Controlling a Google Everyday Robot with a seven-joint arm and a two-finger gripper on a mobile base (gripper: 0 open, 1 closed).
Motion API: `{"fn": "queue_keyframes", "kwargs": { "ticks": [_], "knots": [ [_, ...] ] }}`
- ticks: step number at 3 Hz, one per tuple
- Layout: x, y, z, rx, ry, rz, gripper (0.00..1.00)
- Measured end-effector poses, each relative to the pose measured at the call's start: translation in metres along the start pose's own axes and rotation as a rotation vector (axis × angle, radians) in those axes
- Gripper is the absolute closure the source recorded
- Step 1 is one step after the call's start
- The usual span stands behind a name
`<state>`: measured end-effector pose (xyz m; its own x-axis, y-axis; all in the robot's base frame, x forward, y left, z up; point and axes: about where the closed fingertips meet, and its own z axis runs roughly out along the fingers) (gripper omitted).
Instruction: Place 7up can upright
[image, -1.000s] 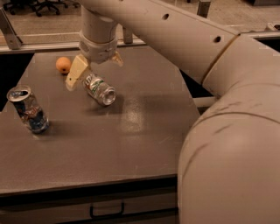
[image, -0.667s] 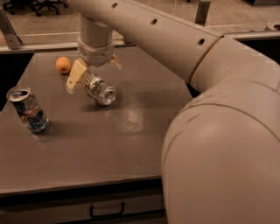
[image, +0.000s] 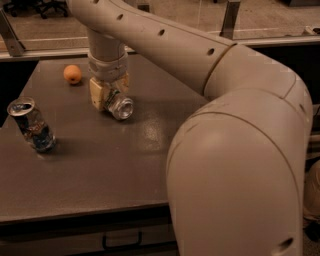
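The 7up can is a silver can with green lettering. It lies tilted at the back left of the dark table, with its shiny end facing me. My gripper comes down from above, and its tan fingers are closing around the can's body. The can is low at the table surface; I cannot tell whether it touches it. The far part of the can is hidden behind the fingers.
A can with a blue and red label stands upright near the table's left edge. An orange fruit lies at the back left. My big beige arm covers the right side of the view.
The gripper has come lower and its left finger has closed in toward the can. The can has stayed in about the same place.
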<state>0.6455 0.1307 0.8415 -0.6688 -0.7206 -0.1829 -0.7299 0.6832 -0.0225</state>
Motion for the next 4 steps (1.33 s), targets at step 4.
{"fn": "queue_keyframes", "kwargs": {
  "ticks": [4],
  "knots": [
    [-0.025, 0.033, -0.092, -0.280, -0.540, -0.330, 1.00]
  ]
}}
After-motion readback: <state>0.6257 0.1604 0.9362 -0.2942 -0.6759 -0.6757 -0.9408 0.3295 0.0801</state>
